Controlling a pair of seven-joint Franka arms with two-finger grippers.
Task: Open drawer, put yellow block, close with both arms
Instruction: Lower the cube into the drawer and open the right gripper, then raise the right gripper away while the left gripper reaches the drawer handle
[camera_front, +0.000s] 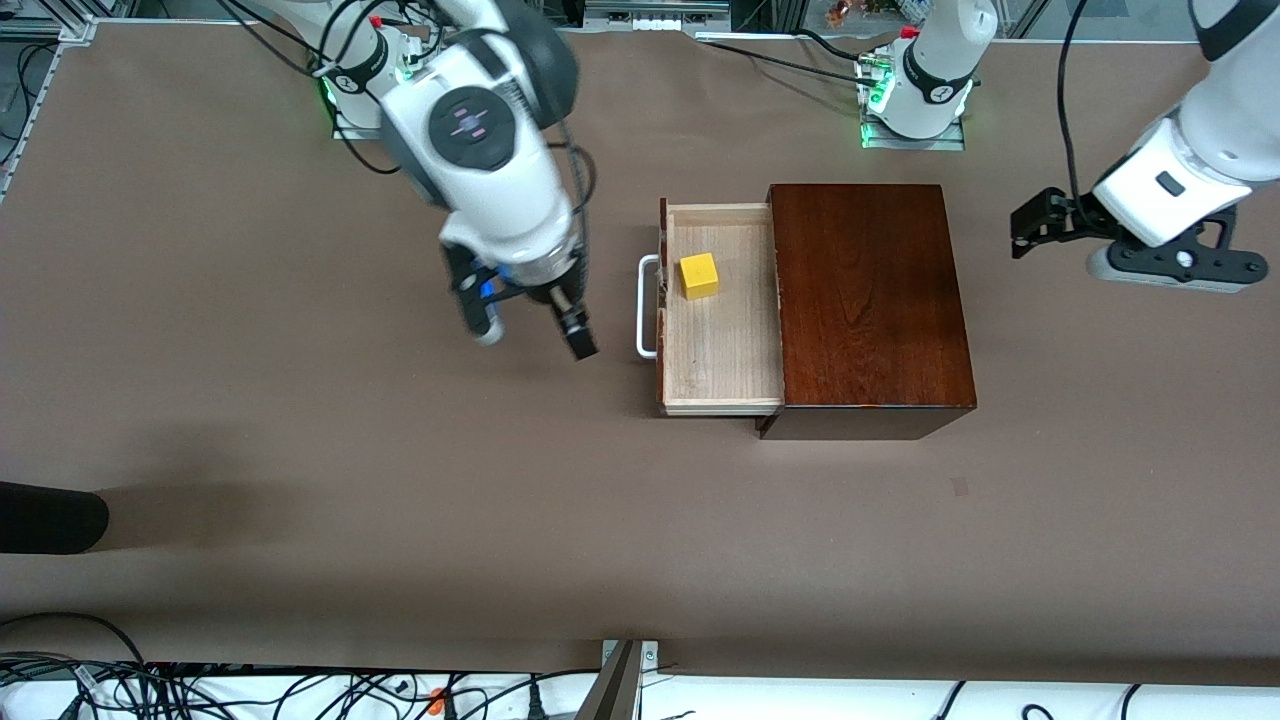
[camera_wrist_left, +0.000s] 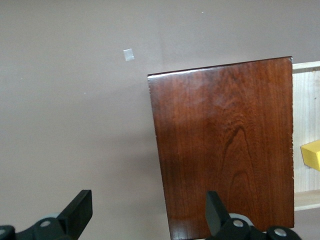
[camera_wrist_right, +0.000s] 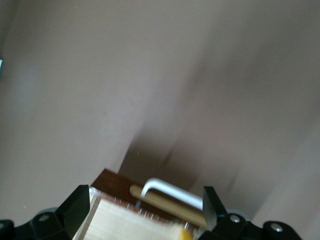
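The drawer (camera_front: 722, 305) is pulled out of the box (camera_front: 868, 300) toward the right arm's end of the counter (camera_front: 300, 480), tray fully exposed, and the block (camera_front: 699, 275) sits inside on the pale wood floor, in the part of the tray farther from the front cam, apart from the tray walls. So open + put look done; what's left, judging by the layout, is the close. The right gripper (camera_front: 530, 335) hangs over bare counter just beside the handle (camera_front: 648, 305), not touching it, jaws released and spread wide w/ nothing between them. The right wrist view looks over the handle and drawer front, which fits an arm lined up to push the drawer front back in, or one that has let go; can't tell which. The left gripper (camera_wrist_left: 147, 212) is up over the counter at the left arm's end, well apart from the box, jaws likewise released and empty; the left wrist view shows the box top and a sliver of the block in the tray. Its spot at the box's closed end makes sense as a brace: box could slide when the drawer gets pushed, so a stop on that end would keep it put. Risk: a push off-centre on the drawer front could skew the tray in its slot.
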